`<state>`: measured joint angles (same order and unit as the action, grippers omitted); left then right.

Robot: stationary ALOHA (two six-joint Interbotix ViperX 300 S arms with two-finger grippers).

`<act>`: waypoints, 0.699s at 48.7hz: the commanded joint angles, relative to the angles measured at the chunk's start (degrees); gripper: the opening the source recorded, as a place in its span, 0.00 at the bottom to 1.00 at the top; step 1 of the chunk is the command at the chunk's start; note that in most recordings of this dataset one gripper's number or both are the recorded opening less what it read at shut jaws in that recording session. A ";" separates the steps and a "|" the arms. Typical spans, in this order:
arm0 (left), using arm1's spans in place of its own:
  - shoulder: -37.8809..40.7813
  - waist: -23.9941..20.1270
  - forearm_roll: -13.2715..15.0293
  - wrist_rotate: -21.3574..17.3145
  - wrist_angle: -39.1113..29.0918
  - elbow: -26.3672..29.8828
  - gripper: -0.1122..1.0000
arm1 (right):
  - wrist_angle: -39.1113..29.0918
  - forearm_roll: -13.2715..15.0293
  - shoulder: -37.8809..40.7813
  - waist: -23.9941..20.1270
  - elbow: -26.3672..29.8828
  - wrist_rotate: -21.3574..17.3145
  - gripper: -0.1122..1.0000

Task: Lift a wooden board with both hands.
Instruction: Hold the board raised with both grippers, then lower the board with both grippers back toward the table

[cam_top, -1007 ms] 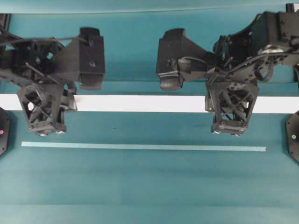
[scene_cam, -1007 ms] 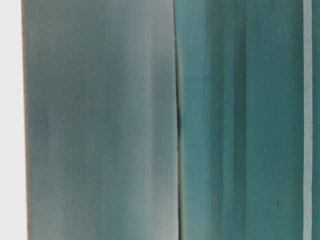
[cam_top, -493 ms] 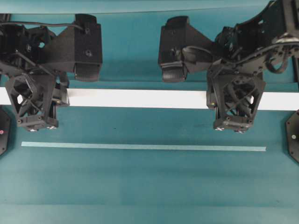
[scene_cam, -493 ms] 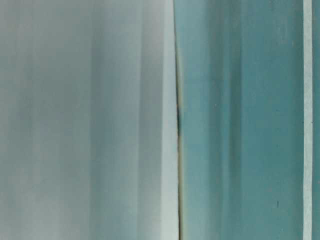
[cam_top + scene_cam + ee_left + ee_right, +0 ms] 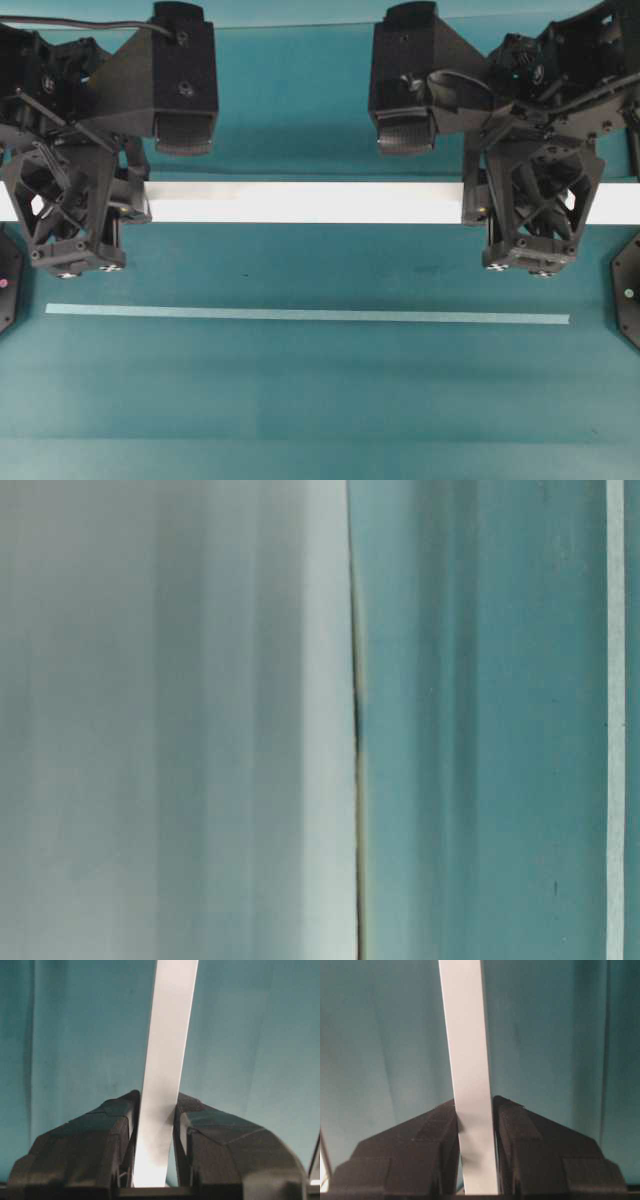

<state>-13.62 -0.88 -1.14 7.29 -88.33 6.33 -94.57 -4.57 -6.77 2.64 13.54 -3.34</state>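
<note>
Plank, long, flat, white, wooden (image 5: 300,202), looks stiff and light, held up above the teal table (image 5: 320,400); left hand (image 5: 154,1160) and right hand (image 5: 476,1160) each pinch an end, sensibly wide apart.

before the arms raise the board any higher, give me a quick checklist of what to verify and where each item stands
1. Left gripper jaws closed on the long flat white wooden board: ok, a finger presses each long edge in the left wrist view.
2. Right gripper jaws closed on the board: ok, same in the right wrist view.
3. Grips near opposite ends: ok in the overhead view.
4. Board level between the arms: ok, it runs straight across the overhead view.
5. Board clear of the thin pale teal tape strip: ok, apart.
6. Clearance above the teal table: cannot tell; the table-level view is blurred.
</note>
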 commanded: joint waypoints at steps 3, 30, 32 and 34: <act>-0.18 -0.18 -0.18 0.88 0.97 2.02 0.26 | 0.97 -0.35 0.00 -0.09 0.79 -0.70 0.29; -0.70 -1.23 -0.35 2.02 10.11 -11.78 0.26 | 6.68 3.69 0.26 -0.97 -12.30 0.79 0.29; -0.70 -1.23 -0.35 2.02 11.87 -13.97 0.26 | 8.35 3.69 0.26 -1.05 -13.89 0.79 0.29; -0.70 -1.32 -0.35 2.11 13.36 -15.91 0.26 | 9.40 3.78 0.18 -0.97 -15.29 0.88 0.29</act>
<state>-13.45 -1.49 -1.14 8.53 -78.05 -7.56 -87.98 -0.97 -6.33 2.11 0.00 -2.72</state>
